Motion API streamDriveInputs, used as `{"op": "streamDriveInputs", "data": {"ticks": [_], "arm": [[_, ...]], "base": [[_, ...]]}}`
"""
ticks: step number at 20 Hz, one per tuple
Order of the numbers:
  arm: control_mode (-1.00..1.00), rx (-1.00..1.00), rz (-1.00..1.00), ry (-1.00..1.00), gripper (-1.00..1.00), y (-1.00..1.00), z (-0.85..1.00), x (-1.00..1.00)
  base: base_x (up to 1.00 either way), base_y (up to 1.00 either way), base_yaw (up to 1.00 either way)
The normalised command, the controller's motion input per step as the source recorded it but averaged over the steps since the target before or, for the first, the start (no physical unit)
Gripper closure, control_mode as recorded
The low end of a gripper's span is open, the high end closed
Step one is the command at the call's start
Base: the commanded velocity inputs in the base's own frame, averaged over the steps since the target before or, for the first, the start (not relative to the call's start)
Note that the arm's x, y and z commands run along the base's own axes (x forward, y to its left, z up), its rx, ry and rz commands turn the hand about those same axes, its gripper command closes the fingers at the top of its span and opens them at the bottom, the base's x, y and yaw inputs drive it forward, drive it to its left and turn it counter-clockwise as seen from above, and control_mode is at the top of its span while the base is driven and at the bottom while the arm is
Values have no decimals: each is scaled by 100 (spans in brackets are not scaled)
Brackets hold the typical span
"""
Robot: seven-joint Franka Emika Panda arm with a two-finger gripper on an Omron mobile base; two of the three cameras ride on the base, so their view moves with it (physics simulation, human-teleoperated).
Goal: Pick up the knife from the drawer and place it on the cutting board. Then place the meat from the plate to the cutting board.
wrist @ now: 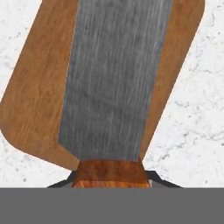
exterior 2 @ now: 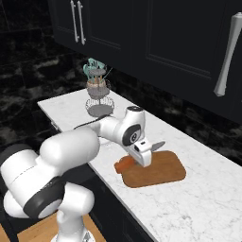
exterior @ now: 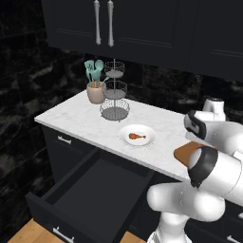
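- One knife (exterior 2: 153, 147): clamped in the closed gripper (exterior 2: 143, 156), blade over the board (exterior 2: 163, 171).
- One plate (exterior: 137, 135), one meat piece (exterior: 137, 136) on it.
- One drawer (exterior: 90, 192), open.

The plate (exterior: 137, 136) lies on the surface (exterior: 85, 118), the meat (exterior: 137, 136) on it. Behind the plate stands the wire stand (exterior: 115, 92), with the utensil pot (exterior: 95, 92) left of that. The board (exterior 2: 156, 169) lies right of the plate, the knife (exterior 2: 142, 155) above it. The open drawer (exterior: 90, 190) juts out below the plate.

Glossy white arm (exterior 2: 71, 151), dark joints
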Motion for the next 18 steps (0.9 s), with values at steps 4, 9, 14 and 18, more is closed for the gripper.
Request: {"op": "streamDriveInputs", "data": {"ticks": [4, 9, 14, 18], "arm": [[-100, 3, 0, 0, 100, -47, -14, 1], [-100, 4, 0, 0, 100, -14, -41, 5], [-100, 3, -2, 0, 100, -4, -34, 13], [-100, 0, -3, 0, 100, -15, -26, 8]], "base": [[0, 0, 0], [0, 0, 0], [0, 0, 0], [0, 0, 0]]}}
